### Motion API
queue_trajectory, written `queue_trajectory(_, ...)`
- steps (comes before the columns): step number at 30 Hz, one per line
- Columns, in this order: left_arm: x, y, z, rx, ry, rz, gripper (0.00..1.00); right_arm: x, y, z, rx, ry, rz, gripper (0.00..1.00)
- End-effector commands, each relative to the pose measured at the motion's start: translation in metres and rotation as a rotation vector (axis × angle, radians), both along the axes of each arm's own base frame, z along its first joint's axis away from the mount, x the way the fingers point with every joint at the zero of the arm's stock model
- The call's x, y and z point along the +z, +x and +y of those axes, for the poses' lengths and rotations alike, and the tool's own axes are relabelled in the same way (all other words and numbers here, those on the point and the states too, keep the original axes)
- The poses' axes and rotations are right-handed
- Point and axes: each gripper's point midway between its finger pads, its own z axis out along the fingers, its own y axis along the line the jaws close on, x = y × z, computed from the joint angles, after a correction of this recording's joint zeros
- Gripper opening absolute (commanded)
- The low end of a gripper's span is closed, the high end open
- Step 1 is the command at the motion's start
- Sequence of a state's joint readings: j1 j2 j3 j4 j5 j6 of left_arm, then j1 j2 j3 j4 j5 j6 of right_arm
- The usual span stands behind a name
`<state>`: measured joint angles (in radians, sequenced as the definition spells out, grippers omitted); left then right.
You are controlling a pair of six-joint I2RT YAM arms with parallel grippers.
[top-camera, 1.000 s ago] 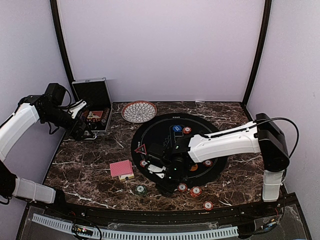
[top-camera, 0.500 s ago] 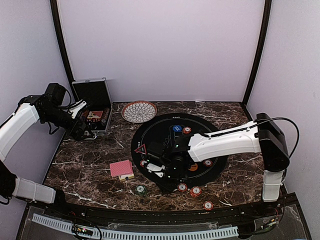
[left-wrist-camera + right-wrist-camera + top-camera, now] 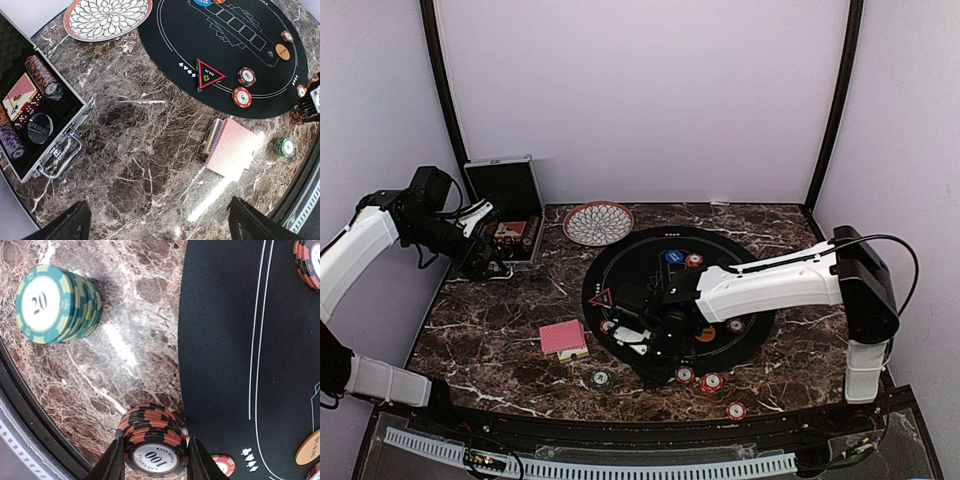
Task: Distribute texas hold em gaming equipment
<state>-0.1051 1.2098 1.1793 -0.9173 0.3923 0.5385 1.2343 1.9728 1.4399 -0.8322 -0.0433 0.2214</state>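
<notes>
My right gripper (image 3: pixel 155 460) is shut on a stack of orange-and-black "100" poker chips (image 3: pixel 154 440), at the near-left edge of the round black felt mat (image 3: pixel 225 340). In the top view this gripper (image 3: pixel 645 340) is low over that same edge. A green "20" chip stack (image 3: pixel 55 305) stands on the marble to its left. The red-backed cards (image 3: pixel 562 337) lie left of the mat. A red triangle marker (image 3: pixel 209 76) and red chips (image 3: pixel 242 96) rest on the felt. My left gripper (image 3: pixel 160 227) hangs open over bare marble near the case.
An open silver-edged black case (image 3: pixel 35 110) with chips and cards stands at the back left. A patterned bowl (image 3: pixel 598 222) sits behind the mat. Blue (image 3: pixel 673 257) and orange (image 3: pixel 706 334) buttons lie on the felt. More red chips (image 3: pixel 711 382) sit near the front edge.
My right gripper's jaws have closed in on the orange-and-black chip stack. The left arm has not moved.
</notes>
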Motion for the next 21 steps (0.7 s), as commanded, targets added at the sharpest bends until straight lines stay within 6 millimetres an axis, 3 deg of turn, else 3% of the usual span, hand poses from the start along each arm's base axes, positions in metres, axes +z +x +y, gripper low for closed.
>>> queue_trajectory(1, 0.011, -0.004, -0.003, -0.02, -0.01, -0.014, 0.99, 0.024, -0.001, 0.007, 0.011, 0.045, -0.012, 0.18)
queue_trajectory(8, 0.012, -0.003, -0.004, -0.023, -0.012, -0.014, 0.99, 0.035, 0.009, 0.007, -0.017, 0.067, -0.027, 0.16)
queue_trajectory(16, 0.012, -0.004, -0.004, -0.026, -0.013, -0.011, 0.99, 0.056, 0.049, 0.0, -0.11, 0.115, -0.056, 0.16)
queue_trajectory(21, 0.013, -0.005, -0.004, -0.027, -0.013, -0.012, 0.99, 0.056, 0.06, -0.008, -0.138, 0.098, -0.073, 0.16)
